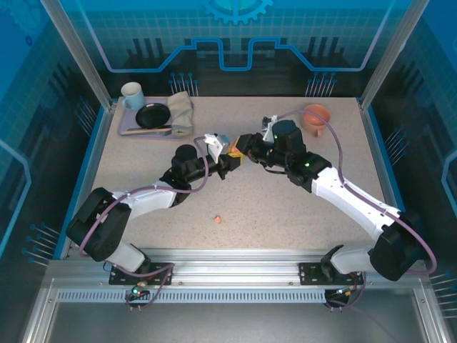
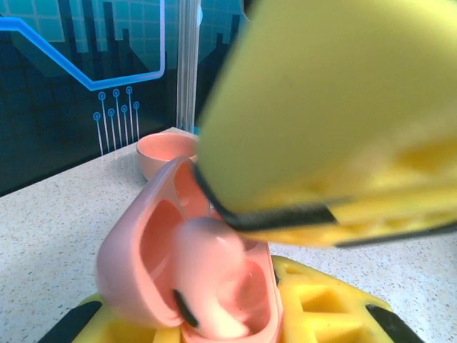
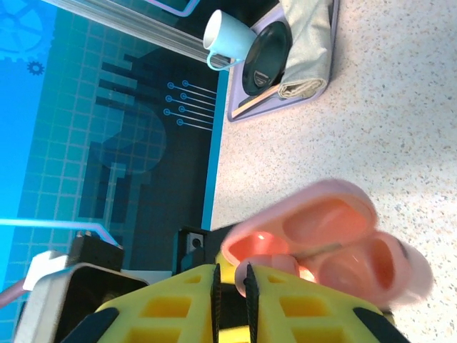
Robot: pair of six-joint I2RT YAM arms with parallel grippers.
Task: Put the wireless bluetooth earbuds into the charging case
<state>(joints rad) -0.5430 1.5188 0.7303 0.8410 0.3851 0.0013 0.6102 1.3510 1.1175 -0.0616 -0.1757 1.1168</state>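
Top external view: both arms meet at table centre. There the left gripper (image 1: 227, 166), clamped tight, holds the open salmon-pink charging case (image 2: 143, 243). The right gripper (image 3: 230, 286), jaws nearly together, pinches a salmon-pink earbud (image 2: 214, 279) at the case's well. Its yellow finger (image 2: 321, 107) hides the case's 2 o'clock side, and blur obscures how deep the bud sits. A loose earbud (image 1: 217, 219) lies toward 6 o'clock.

The pink charging case (image 2: 128, 271) is smooth, glossy plastic. The table (image 1: 285, 207) looks matt and speckled like stone. The folded cloth (image 1: 182, 111) looks soft; the mug (image 1: 131, 93) is glazed.
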